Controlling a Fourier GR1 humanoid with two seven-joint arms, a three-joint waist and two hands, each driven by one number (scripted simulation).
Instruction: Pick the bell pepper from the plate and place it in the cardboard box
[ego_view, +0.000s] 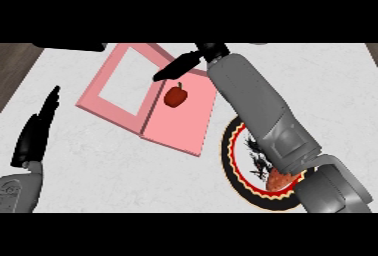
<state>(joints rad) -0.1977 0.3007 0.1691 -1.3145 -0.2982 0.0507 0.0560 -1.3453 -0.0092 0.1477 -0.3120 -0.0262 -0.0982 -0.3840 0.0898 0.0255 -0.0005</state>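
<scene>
The right hand (186, 62) is up at 12 o'clock over the desk (96, 160), at the far end of its grey forearm (251, 100), which slants in from 5 o'clock. Its black fingers (166, 73) are stretched out fairly straight toward 8 o'clock and have nothing between them, so the hand is wide and holding nothing.

Just at 6 o'clock of those fingers, with a clear gap, is the red bell pepper (176, 95). It shows against the plain pink panel of the cardboard box (177, 125); I can't tell whether it rests there or hangs above it. The box looks like 2 pink panels joined along 1 fold, the one toward 9 o'clock framing a white rectangle.

At 4 o'clock of the box, its near corner just beside it, is the plate (230, 150), rimmed in black, red and yellow and partly covered by the forearm.

The left hand (35, 132) rests at 9 o'clock, fingers straight and pointing up.
</scene>
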